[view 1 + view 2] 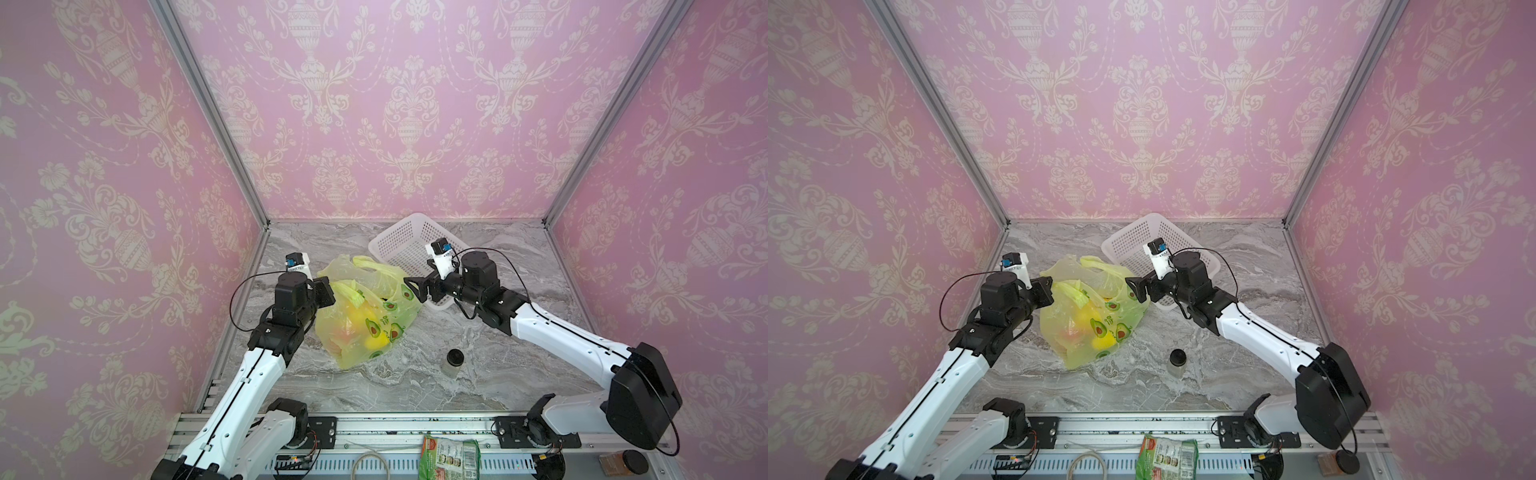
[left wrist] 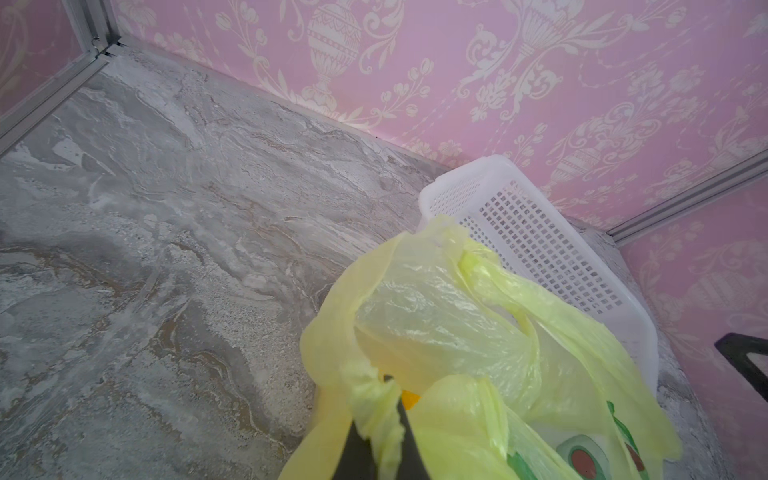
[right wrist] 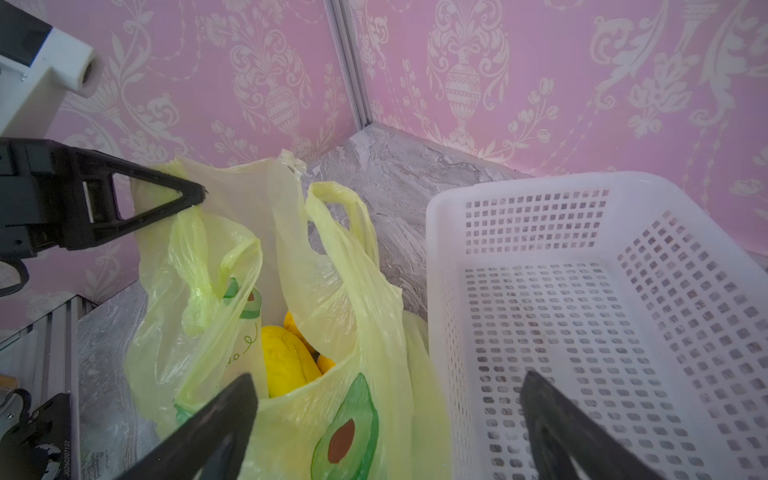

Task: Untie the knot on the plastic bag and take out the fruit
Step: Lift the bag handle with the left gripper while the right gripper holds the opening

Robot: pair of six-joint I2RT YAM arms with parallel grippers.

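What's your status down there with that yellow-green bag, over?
Left gripper shut on twisted handle strip of thin yellow-green plastic bag; right gripper open beside it. Bag mouth open, yellow fruit inside. White perforated basket alongside.

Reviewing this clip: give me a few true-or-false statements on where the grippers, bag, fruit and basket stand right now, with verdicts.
1. The left gripper is shut on a handle strip of the plastic bag. True.
2. The right gripper clamps the bag's side. False: its fingers stand wide open and hold nothing.
3. Yellow fruit lies inside the bag. True.
4. The white basket holds some of the fruit. False: it is empty.
5. A black-lidded jar stands inside the basket. False: it stands on the table, apart from the basket.
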